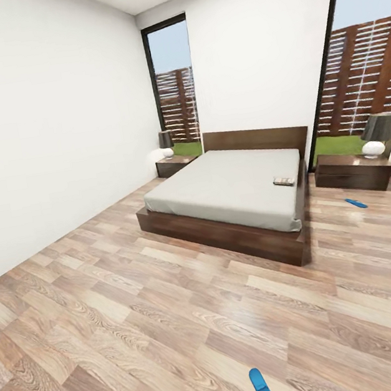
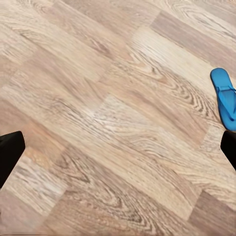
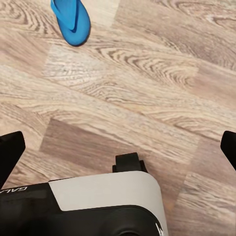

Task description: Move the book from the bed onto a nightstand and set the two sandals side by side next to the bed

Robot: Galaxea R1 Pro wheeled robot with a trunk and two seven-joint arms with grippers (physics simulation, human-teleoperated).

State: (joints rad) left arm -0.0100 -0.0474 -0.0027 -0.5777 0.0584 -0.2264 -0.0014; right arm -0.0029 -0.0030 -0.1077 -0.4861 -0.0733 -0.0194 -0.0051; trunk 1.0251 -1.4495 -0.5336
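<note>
The robot stands well back on the wood floor (image 1: 112, 309), facing the bed (image 1: 226, 187), which lies far and a little right of centre with its headboard to the far wall. The book (image 1: 283, 181) lies flat on the mattress near the bed's right edge, toward the headboard. One nightstand (image 1: 353, 172) sits just right of the bed with a lamp (image 1: 376, 135) on top; another nightstand (image 1: 175, 164) is at the far left corner, also with a lamp. One sandal (image 1: 356, 203) lies on the floor right of the bed, in front of the right nightstand; the other sandal (image 1: 263, 389) lies very near the robot's base, well apart from the first. In each wrist view the dark fingertips of the left gripper (image 2: 118, 152) and the right gripper (image 3: 118, 147) sit at opposite edges, so both claws look spread wide with nothing between them. The near sandal also shows in the left wrist view (image 2: 225, 98) and the right wrist view (image 3: 71, 17). The sandals are probably light, flat and bendy (foam-like, by the look), so pinching across the sole's edge or under the strap seems best. The book should be thin and light but lies flush; a grip across its edge or spine would likely hold.
</note>
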